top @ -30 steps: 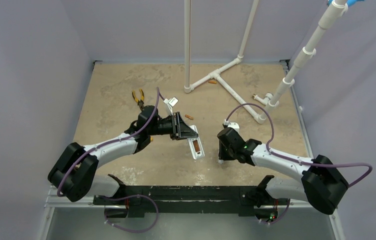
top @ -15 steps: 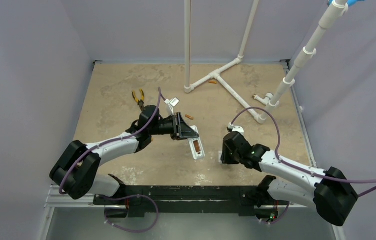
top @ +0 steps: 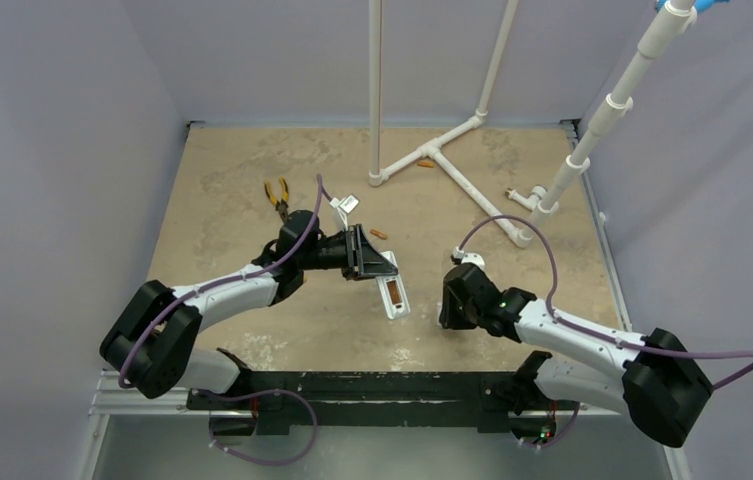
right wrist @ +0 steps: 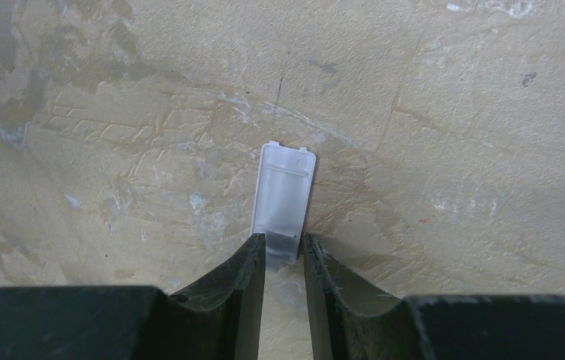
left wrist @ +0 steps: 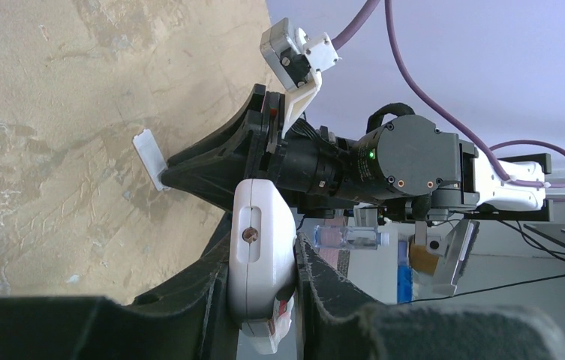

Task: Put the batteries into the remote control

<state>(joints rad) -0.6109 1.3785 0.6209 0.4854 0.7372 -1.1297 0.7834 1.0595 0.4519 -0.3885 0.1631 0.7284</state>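
Observation:
The white remote control (top: 398, 305) is held back-up above the table, its far end between my left gripper's (top: 380, 266) fingers. One orange battery (top: 391, 292) sits in its recess. In the left wrist view the remote (left wrist: 260, 232) is clamped between both pads. A loose battery (top: 379, 234) lies just beyond the left gripper, and another (top: 425, 163) lies by the pipe frame. My right gripper (top: 446, 318) points down at the table. In the right wrist view its tips (right wrist: 285, 251) straddle the near end of the small whitish cover plate (right wrist: 287, 187), which lies flat.
Yellow-handled pliers (top: 276, 192) lie behind the left arm. A white PVC pipe frame (top: 452, 170) stands at the back middle and right. The right arm (left wrist: 407, 161) fills the middle of the left wrist view, with the cover plate (left wrist: 149, 157) at its fingertips.
The right arm has swung a little toward the near edge. The left arm and the remote have not moved.

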